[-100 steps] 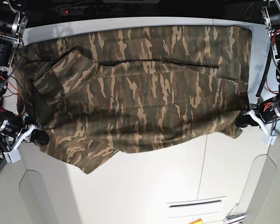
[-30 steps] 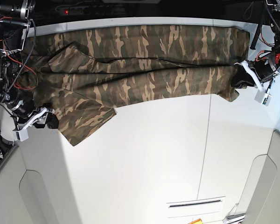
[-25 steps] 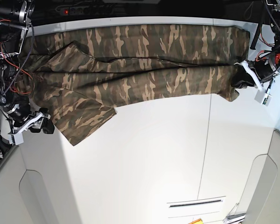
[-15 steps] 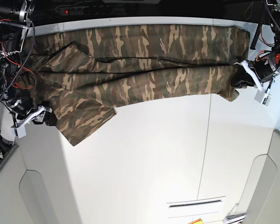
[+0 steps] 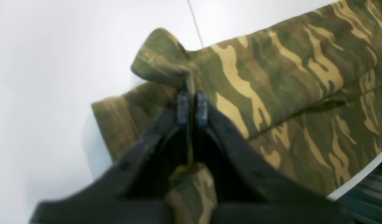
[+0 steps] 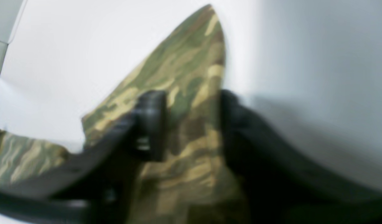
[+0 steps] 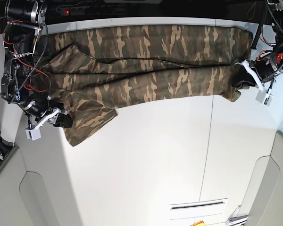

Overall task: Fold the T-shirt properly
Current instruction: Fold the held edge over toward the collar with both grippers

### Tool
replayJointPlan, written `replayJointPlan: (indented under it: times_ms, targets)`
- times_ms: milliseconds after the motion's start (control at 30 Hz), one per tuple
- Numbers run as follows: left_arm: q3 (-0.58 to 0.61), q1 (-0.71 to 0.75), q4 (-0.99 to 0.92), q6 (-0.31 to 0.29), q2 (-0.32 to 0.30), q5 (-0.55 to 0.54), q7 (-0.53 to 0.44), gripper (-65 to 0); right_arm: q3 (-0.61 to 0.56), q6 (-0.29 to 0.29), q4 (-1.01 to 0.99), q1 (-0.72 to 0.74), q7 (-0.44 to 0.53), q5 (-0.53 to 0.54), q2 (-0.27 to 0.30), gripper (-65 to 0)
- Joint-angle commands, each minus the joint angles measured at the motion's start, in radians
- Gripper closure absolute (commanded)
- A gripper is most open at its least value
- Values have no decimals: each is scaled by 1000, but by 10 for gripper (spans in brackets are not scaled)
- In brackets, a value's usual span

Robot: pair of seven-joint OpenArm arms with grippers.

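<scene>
T-shirt: lying as a long camo band across the far part of the white table, folded lengthwise; one pointed flap hanging nearer the cam at the base-view left end, by the right gripper.

Left gripper: clenching a bunched corner of the T-shirt, fingertips nearly touching w/ cloth pinched betw. them; sitting at the shirt's base-view right end, hem edge folding over just beyond the tips.

Right gripper: straddling the flap's edge, fingers apart w/ camo cloth lying betw. them; wrist view blurred, so can't tell if gripping or just hovering around the cloth. In base view, sitting at the shirt's near-left corner.

Table: showing bare white on the near side of the shirt, a seam line running away from the shirt's edge.

Arms: flanking the shirt, one at each end, well apart.
</scene>
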Motion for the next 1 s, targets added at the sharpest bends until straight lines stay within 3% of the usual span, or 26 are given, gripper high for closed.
replayJointPlan:
  times_ms: [0,100,233,567,767,967]
  targets:
    - [-9,-5,15,-13,-19,-13,-16,0,2,0,8,13,-10,-4,8,-123]
    - [-9,-5,15,-13,-19,-14,-17,0,2,0,11,13,-11,-2,8,0]
    - [-9,-5,15,-13,-19,-13,-17,0,2,2,54,13,-92,81,12,0]
    - [-21,-1,32,-13,-19,-13,-13,0,4,7,409,-18,-475,386,88,0]
    - [-109,46,131,-13,-20,-13,-12,0,16,7,674,-189,-492,406,158,0]
    - [-164,103,196,-13,-20,-13,-12,0,93,8,857,-343,-491,417,169,0]
